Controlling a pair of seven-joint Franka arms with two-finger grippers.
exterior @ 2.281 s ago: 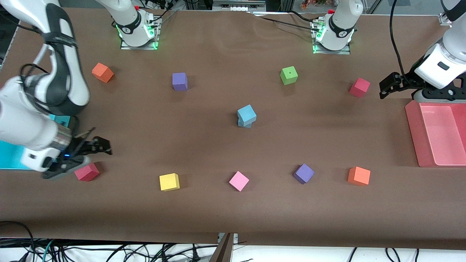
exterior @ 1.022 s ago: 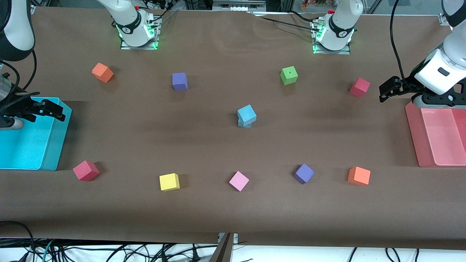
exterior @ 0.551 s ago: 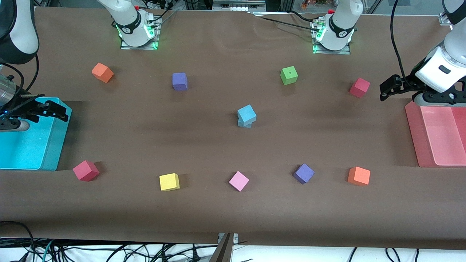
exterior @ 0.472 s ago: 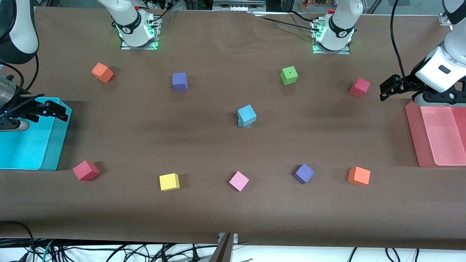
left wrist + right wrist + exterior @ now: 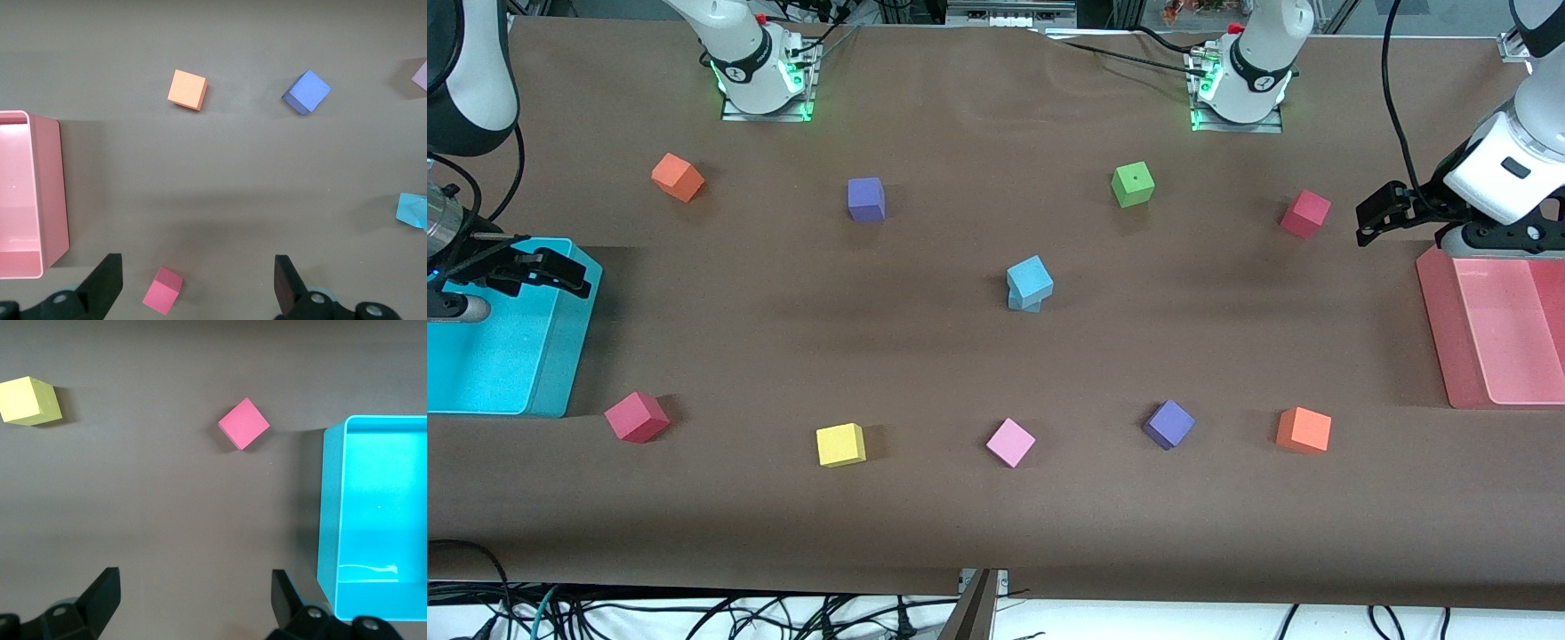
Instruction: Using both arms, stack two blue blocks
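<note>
Two light blue blocks stand stacked in the middle of the table, the upper one (image 5: 1031, 276) twisted a little on the lower one (image 5: 1024, 304). A corner of the stack shows in the left wrist view (image 5: 413, 209). My right gripper (image 5: 569, 276) is open and empty, up over the teal bin's corner at the right arm's end of the table; in its wrist view (image 5: 193, 600) only bare cloth lies between the fingers. My left gripper (image 5: 1368, 220) is open and empty, up beside the pink tray at the left arm's end; its wrist view (image 5: 197, 287) shows a red block (image 5: 163, 291) below it.
Teal bin (image 5: 560, 356) and pink tray (image 5: 1436, 320) sit at the table's two ends. Loose cubes ring the stack: orange (image 5: 678, 177), purple (image 5: 866, 198), green (image 5: 1133, 184), red (image 5: 1305, 213), red (image 5: 637, 416), yellow (image 5: 840, 444), pink (image 5: 1010, 442), purple (image 5: 1168, 423), orange (image 5: 1304, 429).
My right gripper has pulled away from over the red block near the bin and now hangs over the bin's corner, nearly still in the last second. The left gripper and the stack have not moved.
</note>
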